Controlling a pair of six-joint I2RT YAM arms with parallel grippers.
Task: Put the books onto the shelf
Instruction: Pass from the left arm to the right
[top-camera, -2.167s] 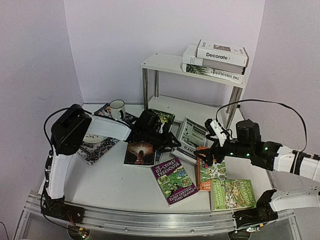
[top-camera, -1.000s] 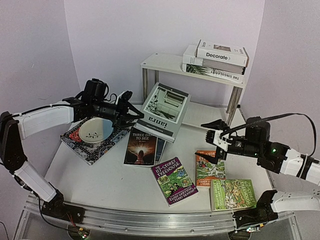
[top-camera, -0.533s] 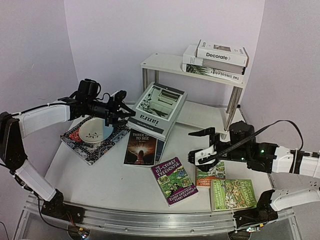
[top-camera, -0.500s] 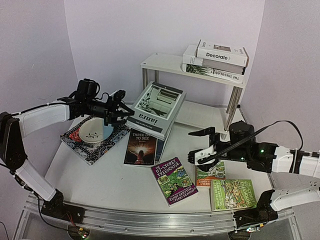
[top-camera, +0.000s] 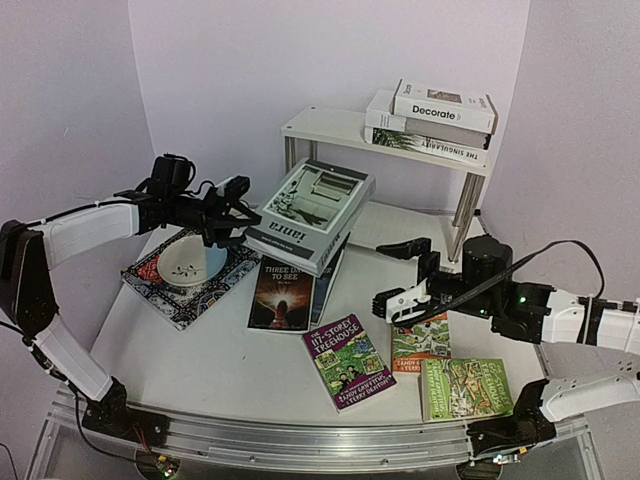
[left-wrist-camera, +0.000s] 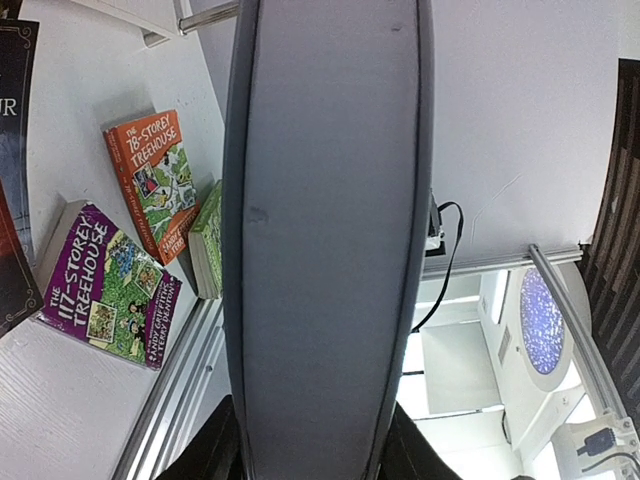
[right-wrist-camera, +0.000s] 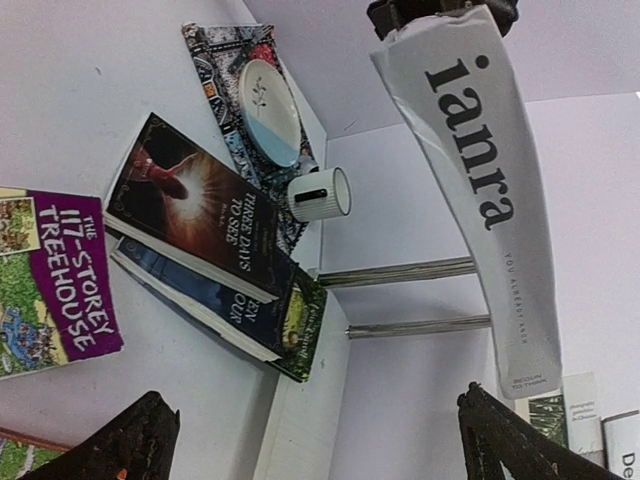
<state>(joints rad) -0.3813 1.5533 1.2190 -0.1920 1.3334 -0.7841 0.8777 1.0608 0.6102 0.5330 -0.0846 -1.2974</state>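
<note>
Top external view, nearest the arm bases: a green Treehouse paperback (top-camera: 465, 388) lies flat on the table (top-camera: 210, 360). An orange Treehouse paperback (top-camera: 420, 345) is just beside it, and a purple Treehouse paperback (top-camera: 348, 362) lies to their left. Just beyond the orange one hangs the right gripper (top-camera: 392, 277), its jaws spread wide and holding nothing. Further back a dark novel (top-camera: 283, 293) rests on a blue book (top-camera: 325, 290). To the left a patterned mat (top-camera: 165, 295) carries a bowl (top-camera: 190, 262), and the right wrist view shows a mug (right-wrist-camera: 320, 193) at the mat's far end.

Above those hovers the grey hardback (top-camera: 310, 212), clear of the table, a little tilted, with its spine toward the right gripper. The left gripper (top-camera: 238, 215) has its jaws partly closed across the book's thickness at its left short end, so the rest juts out unsupported. Behind stands the shelf (top-camera: 335, 127). Its top board already bears stacked books (top-camera: 435, 118), and its lower board (top-camera: 400, 225) is near the hardback's free end.

The hardback looks large, stiff and probably heavy. A pinch at one end gives its weight leverage to twist or slide in the fingers, and the cover looks smooth. Its boards should not bend, so it ought to slide flat onto a board. A second hold at the free right end would likely steady it. The paperbacks are probably lighter and bendier, and are best taken at an edge.
</note>
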